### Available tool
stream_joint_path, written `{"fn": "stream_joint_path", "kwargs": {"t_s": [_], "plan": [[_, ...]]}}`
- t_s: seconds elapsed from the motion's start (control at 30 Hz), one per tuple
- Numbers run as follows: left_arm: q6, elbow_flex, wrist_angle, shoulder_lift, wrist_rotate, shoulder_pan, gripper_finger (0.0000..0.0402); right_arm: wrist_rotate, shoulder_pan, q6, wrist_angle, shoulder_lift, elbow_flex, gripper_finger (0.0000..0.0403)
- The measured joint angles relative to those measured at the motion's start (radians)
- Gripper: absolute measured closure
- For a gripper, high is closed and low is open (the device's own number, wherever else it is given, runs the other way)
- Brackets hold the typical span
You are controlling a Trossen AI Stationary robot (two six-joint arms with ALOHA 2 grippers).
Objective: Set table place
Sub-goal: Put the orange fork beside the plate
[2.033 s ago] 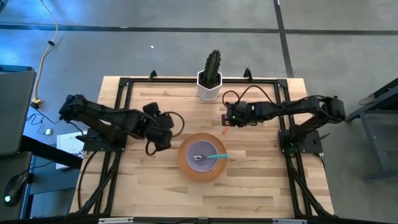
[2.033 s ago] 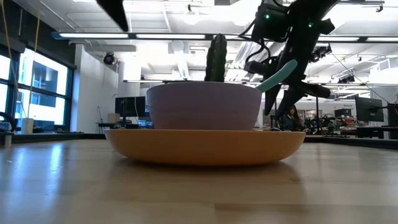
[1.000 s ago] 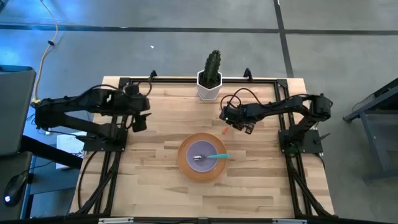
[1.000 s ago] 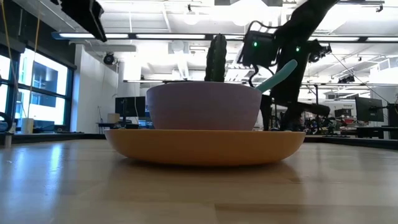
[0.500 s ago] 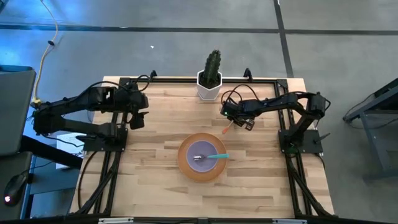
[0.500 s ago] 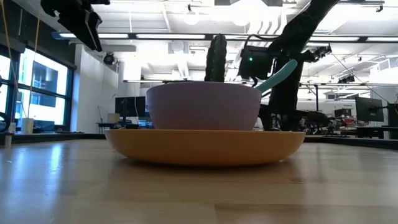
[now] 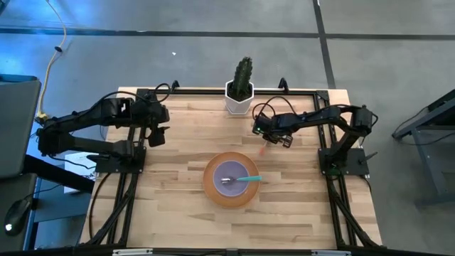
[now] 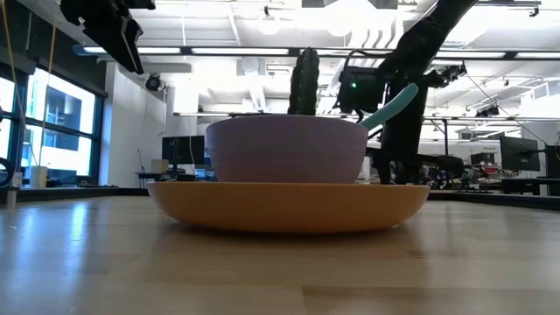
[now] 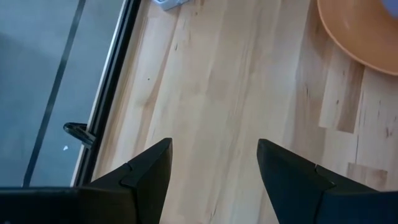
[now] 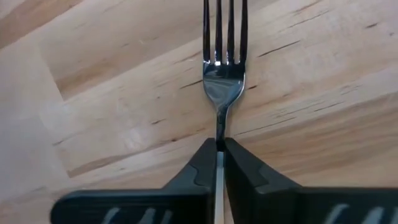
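Note:
The orange plate (image 7: pixel 210 189) sits at the table's middle with the lilac bowl (image 7: pixel 228 173) on it. The teal-handled spoon (image 7: pixel 249 178) rests in the bowl, its handle leaning over the rim (image 8: pixel 391 103). My right gripper (image 7: pixel 269 138) is just beyond the plate toward the far right, shut on the fork (image 10: pixel 224 74), whose orange handle (image 7: pixel 263 148) shows only faintly in the high view. My left gripper (image 7: pixel 158 136) hangs open above the table's left side, touching nothing. My right gripper pinches the fork's metal neck (image 10: pixel 219 127) just behind the head, between its two fingertips (image 10: pixel 205 163). The fingers lie along the fork, and the tines (image 10: pixel 224 28) stick out ahead of them over the wood. Whether the fork touches the table I cannot tell.
A white pot with a green cactus (image 7: pixel 240 98) stands at the middle of the far edge, close to my right gripper. The black rail frame (image 7: pixel 146 94) runs around the tabletop. Bare wood lies on both sides of the plate and toward the near edge.
My right gripper, keeping hold of the fork, has come down toward the table beside the plate's far right and edged slightly toward the far edge. My left gripper, after drawing back from the plate toward the far left, has stayed almost still and open.

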Motion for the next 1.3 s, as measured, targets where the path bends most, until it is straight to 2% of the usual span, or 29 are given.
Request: {"fn": "stream_joint_path", "kwargs": {"t_s": [0.2,0.37,0.57,0.7,0.87,1.1,1.3], "plan": [[-0.009,0.000,0.000,0.000,0.002,0.000,0.0179,-0.011,0.035,-0.040,-0.058,-0.014,0.023,0.0401],[-0.010,0.000,0.004,0.000,0.017,0.000,0.0179,-0.124,0.086,-0.042,-0.176,-0.049,0.072,0.0402],[-0.010,0.000,0.016,0.000,0.017,0.000,0.0179,-0.171,0.161,-0.040,-0.314,-0.091,0.136,0.0402],[-0.010,0.000,0.016,0.000,0.017,0.000,0.0179,-0.188,0.232,0.013,-0.383,-0.101,0.169,0.0402],[-0.007,0.000,0.016,0.000,0.017,0.000,0.0179,-0.210,0.344,0.115,-0.391,-0.101,0.182,0.0403],[-0.007,0.000,0.016,0.000,0.017,0.000,0.0179,-0.189,0.496,0.302,-0.400,-0.101,0.182,0.0403],[-0.007,0.000,0.018,0.000,0.017,0.000,0.0179,-0.135,0.542,0.296,-0.377,-0.087,0.182,0.0403]]}}
